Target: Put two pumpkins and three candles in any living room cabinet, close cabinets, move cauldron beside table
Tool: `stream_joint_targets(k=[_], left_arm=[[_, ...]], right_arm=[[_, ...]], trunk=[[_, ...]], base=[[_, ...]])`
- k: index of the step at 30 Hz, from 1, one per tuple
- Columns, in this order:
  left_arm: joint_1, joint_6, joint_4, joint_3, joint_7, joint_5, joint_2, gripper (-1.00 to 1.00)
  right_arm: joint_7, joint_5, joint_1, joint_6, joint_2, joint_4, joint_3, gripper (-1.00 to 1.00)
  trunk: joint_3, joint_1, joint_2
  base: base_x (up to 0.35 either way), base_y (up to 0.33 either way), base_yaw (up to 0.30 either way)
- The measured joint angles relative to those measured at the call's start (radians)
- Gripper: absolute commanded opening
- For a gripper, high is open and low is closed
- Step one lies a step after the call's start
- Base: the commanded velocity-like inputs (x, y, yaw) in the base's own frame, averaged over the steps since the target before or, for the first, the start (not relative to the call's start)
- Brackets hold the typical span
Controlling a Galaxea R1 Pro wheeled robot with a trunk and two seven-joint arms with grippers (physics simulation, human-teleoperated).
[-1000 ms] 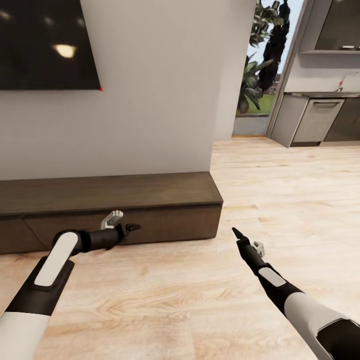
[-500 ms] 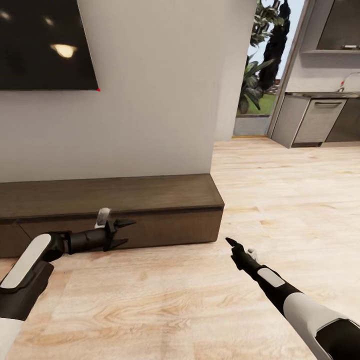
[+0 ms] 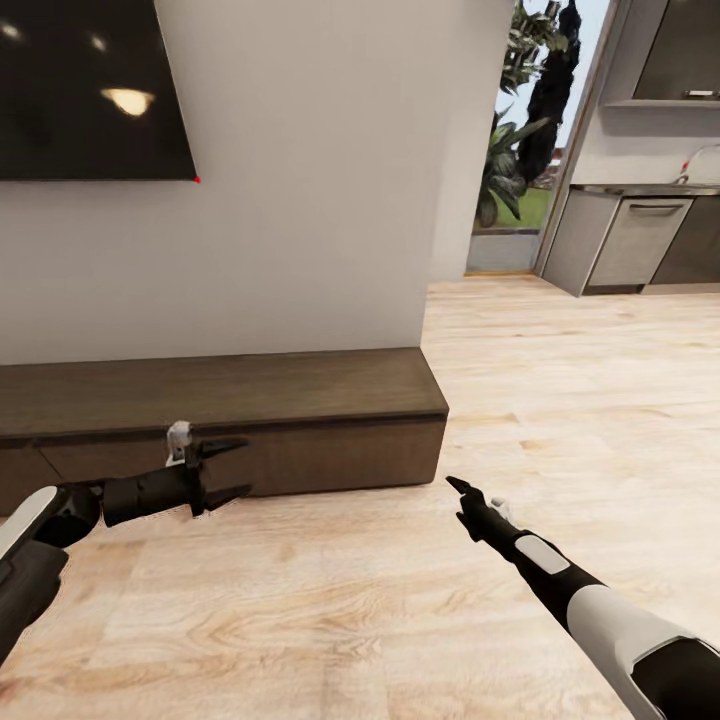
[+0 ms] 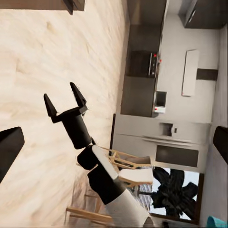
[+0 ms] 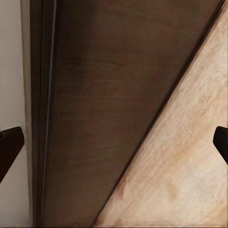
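The cabinet (image 3: 300, 390) is a long, low dark-brown unit against the white wall, and its flat fronts look shut. My left gripper (image 3: 238, 468) hovers open just in front of it, higher than its top, holding nothing. My right gripper (image 3: 458, 487) points toward the cabinet's right end from about a hand's length away. The left wrist view shows this right gripper (image 4: 62, 97) open and empty. In the right wrist view the cabinet (image 5: 109, 95) is close up, with dark fingertips (image 5: 9, 147) far apart. Pumpkins, candles and cauldron are out of view.
A black TV (image 3: 90, 90) hangs on the wall above the cabinet. Light wood floor (image 3: 400, 600) stretches to the right toward grey kitchen units (image 3: 640, 240) and a glazed opening with plants (image 3: 515, 150). Wooden chairs (image 4: 123, 164) show in the left wrist view.
My left arm has drawn back to the left along the cabinet front, and its fingers now stand spread. The right gripper has shifted slightly left. The head view moved a little.
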Motion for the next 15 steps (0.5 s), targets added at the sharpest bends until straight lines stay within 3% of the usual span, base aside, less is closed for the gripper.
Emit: stream_joint_targets(k=[2,4,9,11,13,15], left_arm=[[0.001,0.000,-0.025,-0.006,0.001,0.052,0.003,1.00],[0.002,0.001,-0.042,-0.029,0.002,0.076,0.003,1.00],[0.012,0.002,-0.053,-0.289,-0.003,0.092,-0.005,1.00],[0.015,0.000,-0.053,-0.375,-0.015,0.093,-0.006,1.00],[0.021,-0.001,-0.053,-0.434,-0.047,0.092,-0.006,1.00],[0.026,-0.002,-0.053,-0.463,-0.083,0.087,-0.007,1.00]], right_arm=[[0.006,-0.003,0.000,0.023,0.000,-0.001,-0.002,1.00],[0.010,-0.002,0.000,0.032,0.002,-0.002,-0.002,1.00],[0.035,0.003,0.000,0.027,0.046,-0.028,0.001,1.00],[0.062,0.005,0.000,0.014,0.058,-0.032,0.004,1.00],[0.110,0.021,0.001,-0.020,0.064,-0.033,0.030,1.00],[0.157,0.045,0.002,-0.076,0.069,-0.029,0.063,1.00]], trunk=[[0.000,0.000,0.000],[0.000,0.000,0.000],[0.000,0.000,0.000],[0.000,0.000,0.000],[0.000,0.000,0.000],[0.000,0.000,0.000]], base=[[0.000,0.000,0.000],[0.000,0.000,0.000],[0.000,0.000,0.000],[0.000,0.000,0.000],[0.003,0.000,0.000],[0.061,0.000,0.000]])
